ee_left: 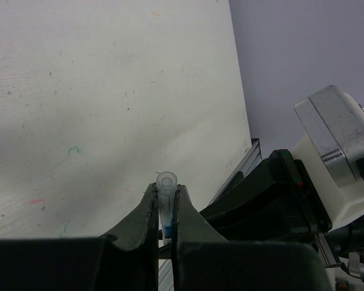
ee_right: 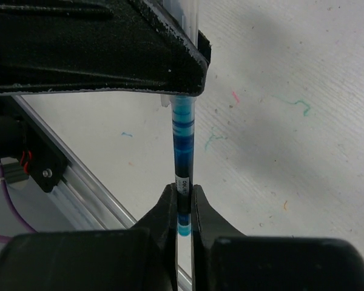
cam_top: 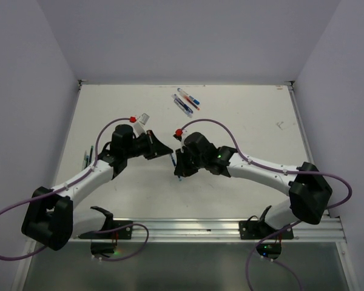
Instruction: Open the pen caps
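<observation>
Left wrist cam: our left hand (ee_left: pixel 165 212) is pinched tight on the clear, round end of a pen (ee_left: pixel 167 185). Our right hand (ee_right: pixel 183 206) is clamped on the blue stretch of that same pen, so it bridges the two hands. We honestly can't tell which bit is the cap. Well beyond both hands, some spare pens (cam_top: pixel 187 100) lie on the bench (cam_top: pixel 249 127).
</observation>
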Robot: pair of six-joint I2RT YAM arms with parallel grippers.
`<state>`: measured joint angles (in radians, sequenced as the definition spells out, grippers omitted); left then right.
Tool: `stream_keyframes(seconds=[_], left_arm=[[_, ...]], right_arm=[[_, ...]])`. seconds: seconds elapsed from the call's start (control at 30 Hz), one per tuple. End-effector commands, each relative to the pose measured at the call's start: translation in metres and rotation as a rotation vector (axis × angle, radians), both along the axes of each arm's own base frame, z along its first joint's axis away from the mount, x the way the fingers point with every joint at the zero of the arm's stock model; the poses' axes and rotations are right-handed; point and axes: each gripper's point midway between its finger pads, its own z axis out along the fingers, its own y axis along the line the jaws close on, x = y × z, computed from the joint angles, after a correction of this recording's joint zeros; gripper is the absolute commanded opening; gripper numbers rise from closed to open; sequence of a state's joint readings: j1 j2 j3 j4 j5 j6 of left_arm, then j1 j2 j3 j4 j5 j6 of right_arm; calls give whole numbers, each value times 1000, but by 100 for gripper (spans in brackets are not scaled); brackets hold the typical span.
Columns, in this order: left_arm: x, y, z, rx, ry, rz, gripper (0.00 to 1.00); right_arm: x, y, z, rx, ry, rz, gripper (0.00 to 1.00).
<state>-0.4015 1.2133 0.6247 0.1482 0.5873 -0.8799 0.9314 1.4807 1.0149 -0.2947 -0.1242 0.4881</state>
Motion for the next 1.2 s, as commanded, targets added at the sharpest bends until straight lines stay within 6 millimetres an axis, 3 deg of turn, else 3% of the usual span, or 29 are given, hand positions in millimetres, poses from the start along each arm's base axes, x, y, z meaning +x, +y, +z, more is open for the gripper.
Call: stream_keyframes(seconds=[0.0,0.1,0.13,0.2,0.23,0.3,0.33,0.37,0.57,0.67,0.73,0.8,0.83,0.9,1.0,1.17], left_arm=[[-1,-4,3,-19,21,-8,0],[14,-4,4,14,55,33,0],[27,-4,14,24,39,70,0],[34,1,5,78,97,116,0],[45,0,18,82,75,140,0],[60,8,9,147,104,212,0],[72,9,18,158,87,243,0],[75,10,9,186,122,250,0],[91,12,9,191,123,270,0],[83,16,5,234,88,238,0],[73,23,-7,294,73,228,0],[57,32,-17,370,58,207,0],[46,38,-34,410,78,206,0],[28,39,-40,430,72,182,0],[-2,41,-66,489,100,162,0],[-18,36,-94,562,120,135,0]], right_arm=[[17,10,16,32,-56,-34,0],[9,6,6,-25,-59,-51,0],[6,4,2,-43,-55,-57,0],[5,-2,-6,-83,-74,-99,0],[-3,-2,-9,-112,-85,-97,0],[-9,-6,-15,-180,-132,-131,0],[-12,-11,-20,-221,-139,-141,0],[-15,-12,-25,-250,-145,-143,0],[-30,-30,-34,-298,-165,-194,0],[-25,-50,-25,-283,-183,-257,0],[-11,-70,-23,-283,-154,-318,0],[6,-95,-22,-280,-118,-373,0],[12,-104,-22,-284,-110,-388,0],[28,-128,-23,-307,-94,-430,0],[47,-155,-27,-368,-56,-471,0],[62,-165,-42,-420,-17,-495,0]])
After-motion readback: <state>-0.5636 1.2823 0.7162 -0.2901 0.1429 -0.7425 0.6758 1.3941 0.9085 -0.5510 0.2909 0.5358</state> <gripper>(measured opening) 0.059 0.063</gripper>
